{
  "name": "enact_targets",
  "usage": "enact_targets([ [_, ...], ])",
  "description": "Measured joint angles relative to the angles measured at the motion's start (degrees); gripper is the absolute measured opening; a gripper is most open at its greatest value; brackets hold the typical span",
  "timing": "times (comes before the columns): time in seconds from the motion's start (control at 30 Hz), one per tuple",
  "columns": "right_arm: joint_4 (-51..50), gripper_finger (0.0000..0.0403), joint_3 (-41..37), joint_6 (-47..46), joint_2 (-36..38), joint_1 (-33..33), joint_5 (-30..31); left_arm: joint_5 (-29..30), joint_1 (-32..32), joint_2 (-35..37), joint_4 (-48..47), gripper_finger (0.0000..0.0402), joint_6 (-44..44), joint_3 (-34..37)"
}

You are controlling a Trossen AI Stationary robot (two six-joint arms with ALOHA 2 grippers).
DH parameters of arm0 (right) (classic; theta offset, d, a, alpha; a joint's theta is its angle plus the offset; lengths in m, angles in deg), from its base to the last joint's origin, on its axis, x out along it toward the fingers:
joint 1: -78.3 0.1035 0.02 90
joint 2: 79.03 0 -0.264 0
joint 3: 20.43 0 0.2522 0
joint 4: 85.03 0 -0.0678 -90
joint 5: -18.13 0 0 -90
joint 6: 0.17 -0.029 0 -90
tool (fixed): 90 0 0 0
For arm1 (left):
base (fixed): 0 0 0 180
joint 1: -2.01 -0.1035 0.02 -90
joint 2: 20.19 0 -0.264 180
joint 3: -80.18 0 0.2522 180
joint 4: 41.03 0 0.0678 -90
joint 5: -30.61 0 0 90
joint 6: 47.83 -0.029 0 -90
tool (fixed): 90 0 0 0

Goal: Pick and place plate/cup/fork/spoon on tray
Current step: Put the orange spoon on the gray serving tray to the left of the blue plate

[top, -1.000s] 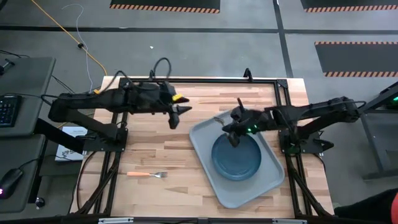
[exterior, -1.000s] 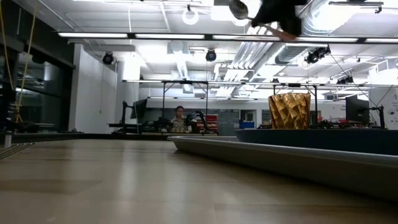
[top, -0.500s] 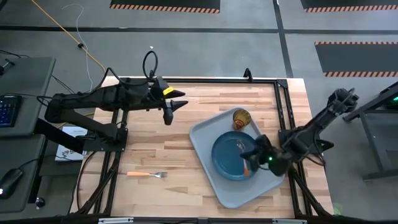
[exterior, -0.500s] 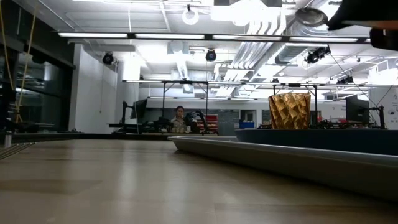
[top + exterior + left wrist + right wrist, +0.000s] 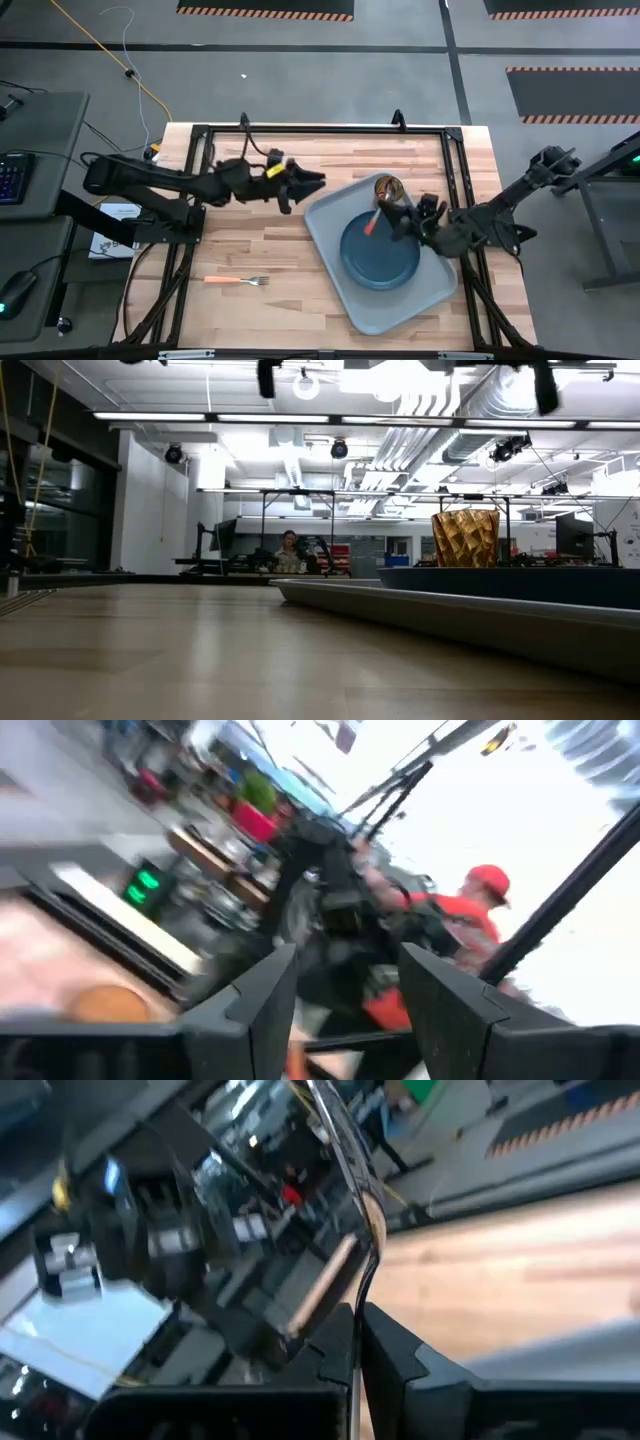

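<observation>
Orange-handled and thin, the fork point(image 5: 238, 281) lies flat on the bare wood well short of the left gripper point(image 5: 312, 181), which hovers with its fingers spread and nothing between them, just off the tray's point(image 5: 325, 235) far left corner. The fork is light and stiff but sits almost flush with the board, so it should want a pinch across the handle, fingers straddling it, or it may skate away. Further right, the plate point(image 5: 380, 256) rests in the tray, and the cup point(image 5: 388, 187) stands beside it toward the tray's far corner. The right gripper point(image 5: 404, 219) hangs over the plate's rim just beside the cup, its fingers pressed together on the spoon point(image 5: 355, 1210); the right wrist view shows a slim metal shaft running out between the fingertips, though the blur leaves the bowl hard to make out. Polished metal held near its middle is likely to swivel, so a low, gentle release looks wise.
</observation>
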Motion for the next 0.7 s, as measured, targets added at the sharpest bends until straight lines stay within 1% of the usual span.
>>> enact_targets([
  [0.1, 9.1, 0.0, 0.0, 8.6, 0.0, -4.5, -5.4, -3.3, 0.2, -4.0, 2.0, 0.0168, 7.3, -0.1],
  [0.2, 17.0, 0.0, 0.0, 15.1, 0.0, -8.6, -12.1, -7.9, 0.1, -7.6, 5.3, 0.0168, 12.3, -0.8],
  [0.3, 23.2, 0.0, 0.0, 19.0, 0.0, -11.6, -16.0, -8.9, 0.1, -10.0, 6.9, 0.0168, 15.2, -1.6],
  [0.47, 29.0, 0.0, 0.0, 22.4, 0.0, -15.0, -16.2, -4.9, 0.2, -12.5, 9.7, 0.0168, 16.3, -2.8],
  [0.63, 30.8, 0.0, 0.0, 21.5, 0.0, -17.0, -16.6, 2.7, 0.2, -12.7, 9.9, 0.0168, 15.3, -3.0],
  [0.7, 31.0, 0.0, 0.0, 20.8, 0.0, -17.9, -16.6, 4.5, 0.2, -12.7, 11.1, 0.0168, 14.8, -2.9],
])
